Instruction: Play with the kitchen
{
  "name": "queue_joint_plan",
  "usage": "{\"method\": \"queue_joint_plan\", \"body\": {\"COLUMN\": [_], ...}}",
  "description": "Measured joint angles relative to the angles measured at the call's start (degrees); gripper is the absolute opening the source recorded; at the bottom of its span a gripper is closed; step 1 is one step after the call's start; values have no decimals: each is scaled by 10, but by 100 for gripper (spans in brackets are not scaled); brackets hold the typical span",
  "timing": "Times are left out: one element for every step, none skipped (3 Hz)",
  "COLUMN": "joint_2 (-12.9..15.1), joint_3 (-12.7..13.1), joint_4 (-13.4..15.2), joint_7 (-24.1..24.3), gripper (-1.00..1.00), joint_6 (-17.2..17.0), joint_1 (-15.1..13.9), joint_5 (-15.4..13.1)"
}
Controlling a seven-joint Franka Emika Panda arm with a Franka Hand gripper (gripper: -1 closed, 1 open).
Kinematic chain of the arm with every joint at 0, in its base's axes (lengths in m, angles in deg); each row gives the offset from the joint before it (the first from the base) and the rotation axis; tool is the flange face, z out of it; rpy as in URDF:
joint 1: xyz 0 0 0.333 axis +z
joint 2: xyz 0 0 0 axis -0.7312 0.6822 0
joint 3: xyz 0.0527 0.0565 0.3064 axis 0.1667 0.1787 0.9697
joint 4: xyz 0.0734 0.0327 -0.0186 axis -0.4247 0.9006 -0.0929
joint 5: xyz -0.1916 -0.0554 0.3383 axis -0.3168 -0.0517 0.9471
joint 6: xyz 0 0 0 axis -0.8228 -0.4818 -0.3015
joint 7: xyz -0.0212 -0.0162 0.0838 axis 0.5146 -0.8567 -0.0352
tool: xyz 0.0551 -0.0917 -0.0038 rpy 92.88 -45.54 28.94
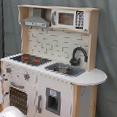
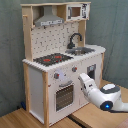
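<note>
The tall white and light-wood toy play kitchen (image 2: 60,60) fills the middle of the frame in both exterior views, standing upright on a wooden floor (image 2: 20,119) with its long axis vertical. Its front, with the oven door (image 2: 63,95) and knobs, faces the lower right of the second exterior view, toward the arm.

The white arm's end effector (image 2: 83,79) reaches in from the lower right and sits just beside the lower front panel, near the knobs above the oven; whether it touches the panel, and whether it is released or clenched, I cannot tell.

Judging by this, play is barely under way: the oven door looks closed, and the black-red stovetop (image 2: 54,59), black faucet (image 2: 75,40) and small microwave (image 2: 75,12) appear untouched.
</note>
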Motion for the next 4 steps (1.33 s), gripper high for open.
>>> {"method": "queue_joint_plan", "body": {"joint_2": [0,0,0,-1], "joint_3": [-15,-21,-24,-27], "joint_4": [0,0,0,0], "joint_7": [-64,-121,-189,-262], "gripper": [100,100,100,100], "joint_6": [2,6,19,35], "joint_1": [10,15,17,19], "joint_5": [-16,-26,-37,-47]}}
